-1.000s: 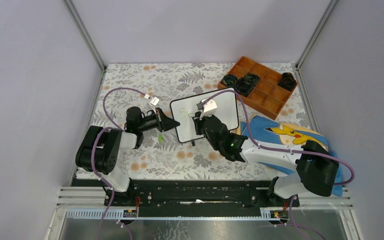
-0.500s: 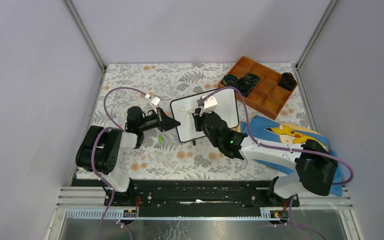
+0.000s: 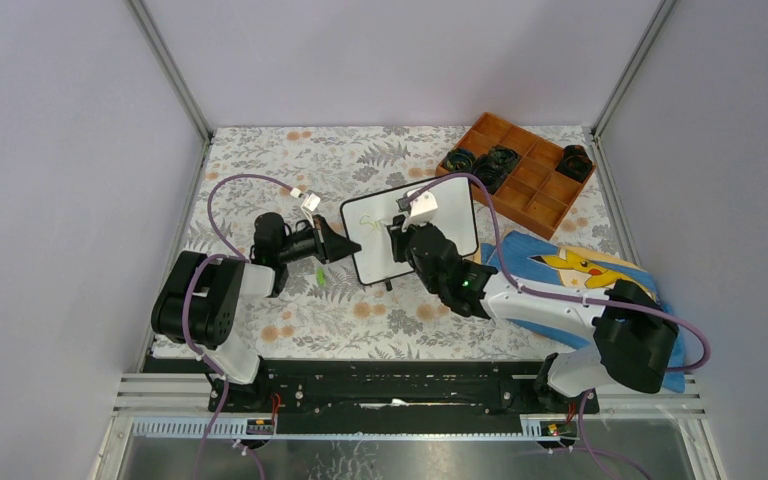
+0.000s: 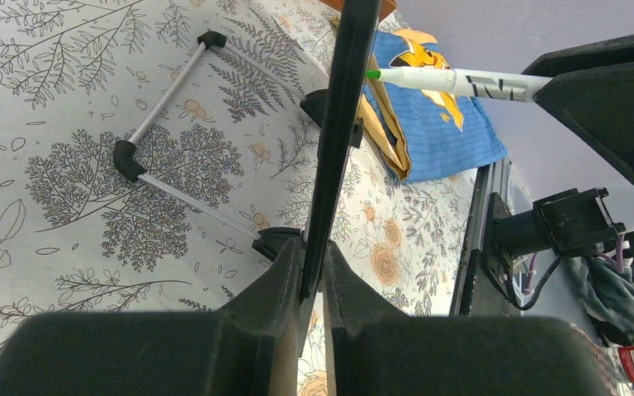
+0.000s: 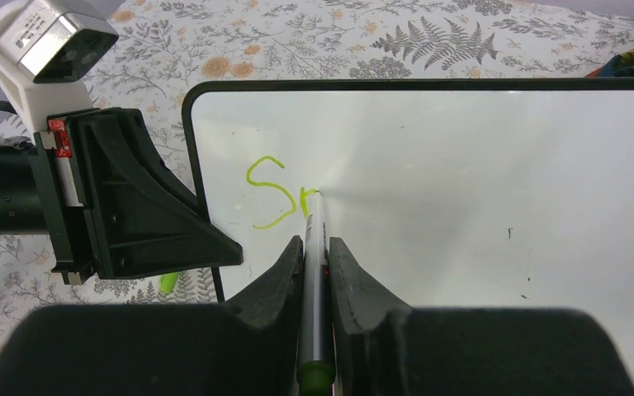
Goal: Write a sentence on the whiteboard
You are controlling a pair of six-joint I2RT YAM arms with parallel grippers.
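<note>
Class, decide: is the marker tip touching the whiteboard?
Touching. In the left wrist view the whiteboard is edge-on and the marker tip meets it, no gap.

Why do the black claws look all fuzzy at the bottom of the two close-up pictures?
Right wrist view: the right gripper, holding the marker, sits too near its lens and blurs, while the green letters on the whiteboard are sharp. Left wrist view: the left gripper, pinching the whiteboard's edge, blurs likewise; the floral tablecloth is crisp. Top view: even light, nothing fuzzy.
</note>
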